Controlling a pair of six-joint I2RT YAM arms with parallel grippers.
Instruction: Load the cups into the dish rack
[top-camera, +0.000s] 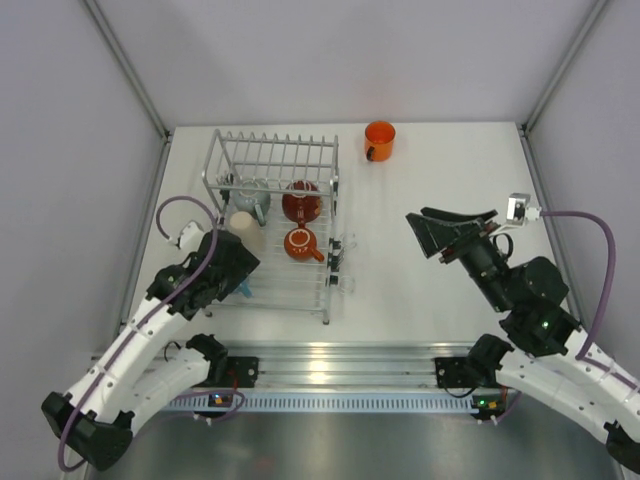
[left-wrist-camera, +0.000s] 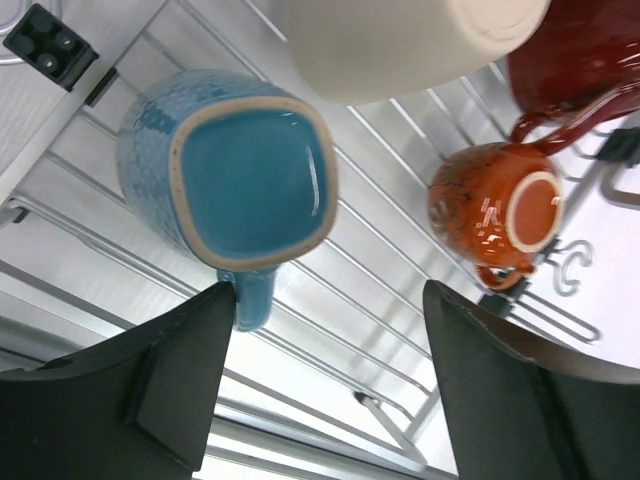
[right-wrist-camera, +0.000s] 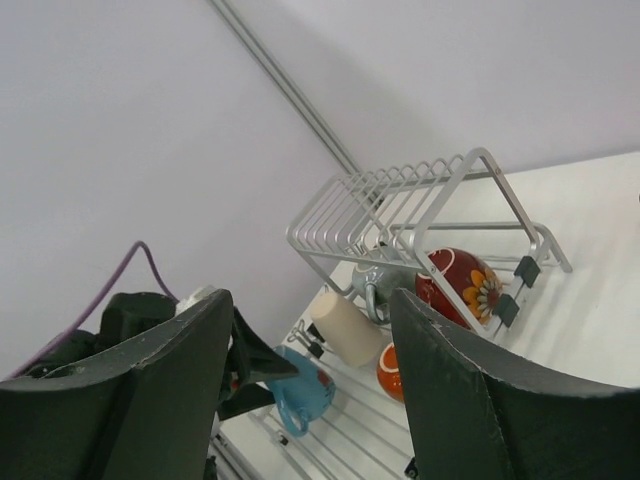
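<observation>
The square light blue ceramic mug lay in the silver wire dish rack beside four other mugs, just under the left gripper, its jaws spread and empty. Only the round bright orange mug stood outside on the white table, well apart; the right gripper was spread too, holding nothing

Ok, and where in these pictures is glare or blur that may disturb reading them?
Top external view: strong glare on the metal rail between the arm bases, the rest evenly lit. Left wrist view: small bright highlights on the dark red-orange mug; the left gripper is dark, with soft edges. Right wrist view: the right gripper is sharp, the dish rack too.
</observation>
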